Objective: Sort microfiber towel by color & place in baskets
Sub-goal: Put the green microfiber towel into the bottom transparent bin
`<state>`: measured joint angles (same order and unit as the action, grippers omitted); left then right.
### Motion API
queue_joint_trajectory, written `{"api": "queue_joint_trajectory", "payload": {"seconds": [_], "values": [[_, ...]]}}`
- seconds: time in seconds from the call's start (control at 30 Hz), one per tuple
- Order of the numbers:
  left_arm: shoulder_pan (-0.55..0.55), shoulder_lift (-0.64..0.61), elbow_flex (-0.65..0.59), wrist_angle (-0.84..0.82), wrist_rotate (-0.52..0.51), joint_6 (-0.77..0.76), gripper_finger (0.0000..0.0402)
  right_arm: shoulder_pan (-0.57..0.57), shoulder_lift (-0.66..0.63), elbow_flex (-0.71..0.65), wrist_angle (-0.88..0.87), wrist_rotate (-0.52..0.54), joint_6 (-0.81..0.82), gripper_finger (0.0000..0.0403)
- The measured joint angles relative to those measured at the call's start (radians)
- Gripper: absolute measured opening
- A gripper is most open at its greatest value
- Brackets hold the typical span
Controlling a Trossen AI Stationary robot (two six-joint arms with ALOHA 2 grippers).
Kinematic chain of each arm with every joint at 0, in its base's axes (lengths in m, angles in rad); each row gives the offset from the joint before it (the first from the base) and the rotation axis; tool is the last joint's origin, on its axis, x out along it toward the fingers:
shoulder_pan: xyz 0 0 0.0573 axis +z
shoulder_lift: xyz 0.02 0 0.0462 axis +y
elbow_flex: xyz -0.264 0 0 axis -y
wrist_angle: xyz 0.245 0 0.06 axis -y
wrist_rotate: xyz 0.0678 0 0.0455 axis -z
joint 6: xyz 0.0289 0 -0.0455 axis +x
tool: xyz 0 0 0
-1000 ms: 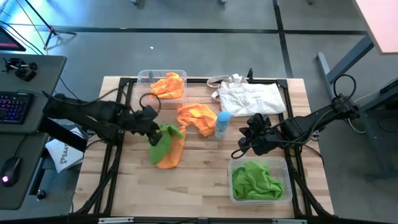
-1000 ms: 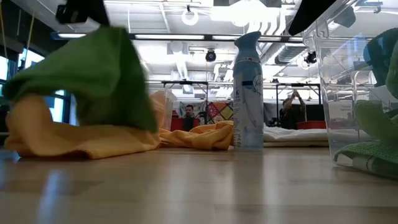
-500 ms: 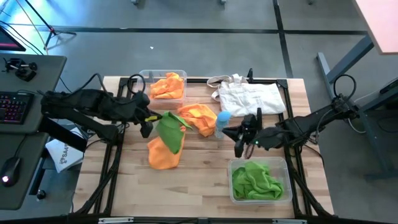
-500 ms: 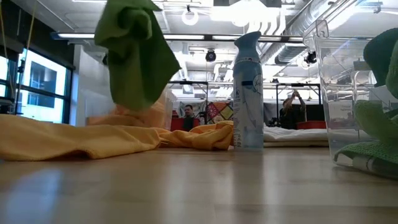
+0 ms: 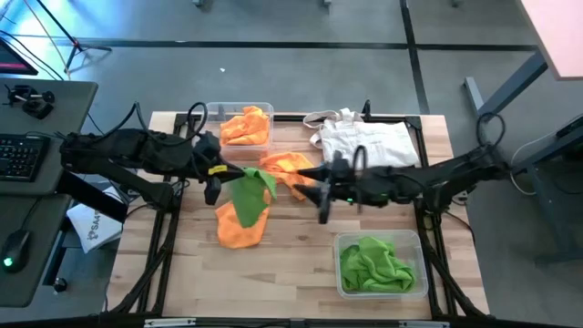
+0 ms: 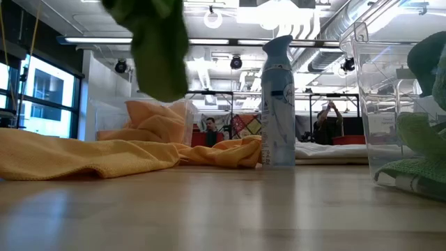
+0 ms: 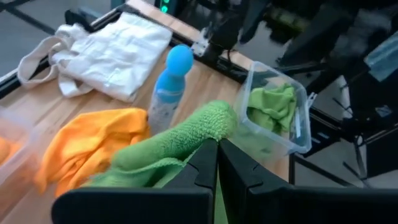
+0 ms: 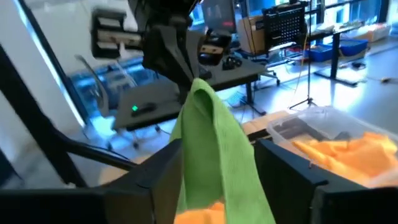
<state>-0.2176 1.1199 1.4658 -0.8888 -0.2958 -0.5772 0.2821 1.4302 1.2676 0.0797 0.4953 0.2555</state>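
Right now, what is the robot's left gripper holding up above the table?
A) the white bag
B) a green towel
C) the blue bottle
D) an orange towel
B: the left gripper is shut on a green towel that hangs off the table, above an orange towel lying flat.

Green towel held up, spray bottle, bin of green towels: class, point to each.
Green towel [image 5: 247, 193]: high view, middle of the hanging cloth.
Spray bottle [image 6: 278, 104]: low view, middle of its body.
Bin of green towels [image 5: 409, 239]: high view, its far right rim.
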Motion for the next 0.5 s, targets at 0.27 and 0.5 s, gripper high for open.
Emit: {"api": "queue_joint_trajectory", "payload": {"seconds": [0.27, 0.5], "values": [[0.0, 0.028, 0.0, 0.027, 0.024, 0.006, 0.0, -0.062, 0.241, 0.36, -0.313, -0.081, -0.098, 0.0221], [0.0, 0.066, 0.0, 0.06, 0.046, 0.006, 0.0, -0.098, 0.427, 0.661, -0.542, -0.16, -0.144, 0.0223]]}}
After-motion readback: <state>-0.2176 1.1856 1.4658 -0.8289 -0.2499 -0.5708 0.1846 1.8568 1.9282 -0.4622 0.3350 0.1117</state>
